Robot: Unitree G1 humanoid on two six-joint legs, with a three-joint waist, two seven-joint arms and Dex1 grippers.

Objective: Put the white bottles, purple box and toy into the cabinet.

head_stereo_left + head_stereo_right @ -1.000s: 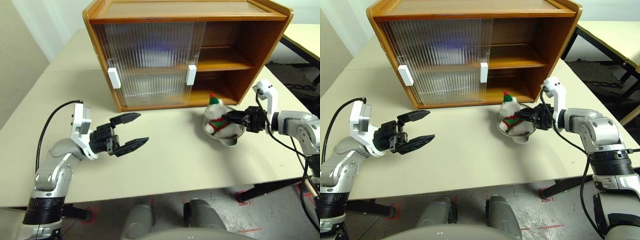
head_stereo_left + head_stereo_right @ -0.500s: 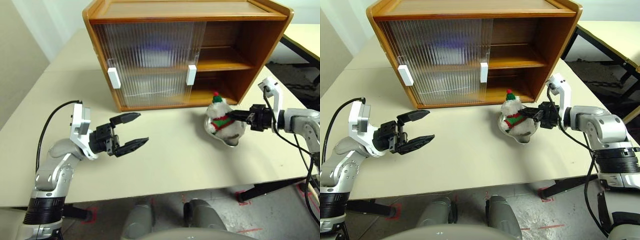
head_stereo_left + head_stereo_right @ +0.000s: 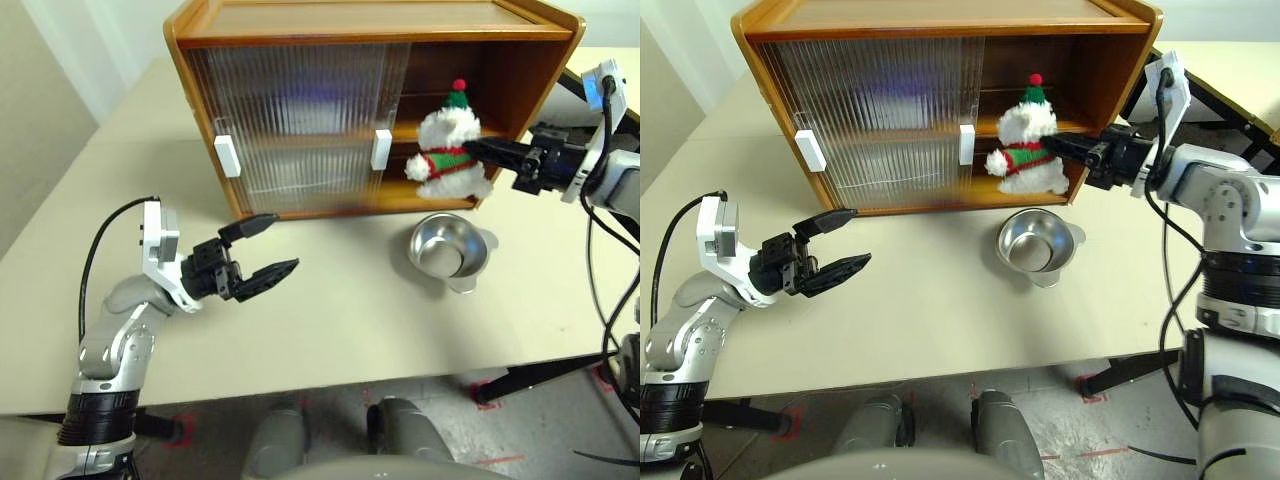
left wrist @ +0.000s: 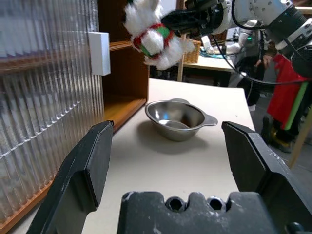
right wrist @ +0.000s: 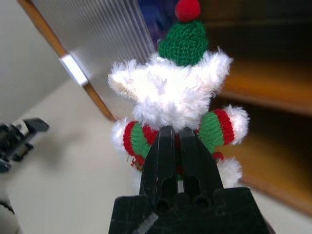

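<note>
**Item record: plush toy held at the cabinet opening**

1. Toy (image 3: 447, 148): a fluffy white bear wearing a red-and-green scarf and a green hat with a red bobble. It is hanging clear of the worktop (image 3: 340, 320), in front of the open right part of the cabinet, level with the middle shelf. It is sitting upright, facing away from the right hand.

2. Right hand (image 3: 484, 150): it is pointing roughly level toward the cabinet from the worktop's right side. Its two black fingers are pressing tightly together on the toy's back, at the scarf, as the right wrist view is showing.

3. Left hand (image 3: 262, 247): it is hovering over the near left part of the worktop with its fingers spread wide and nothing between them. It is pointing toward the bowl and the cabinet's lower front.

4. Cabinet (image 3: 300, 30): light-brown wood with two shelves, standing at the far edge of the worktop. Its ribbed translucent doors with white handles (image 3: 381, 149) are covering the left and middle, leaving the right part open. Both shelves are showing bare wood in the open part; what is lying behind the doors cannot be told.

5. Metal bowl (image 3: 448, 250): shiny, sitting on the worktop just in front of the cabinet's open right part, below the toy and apart from it.
</note>
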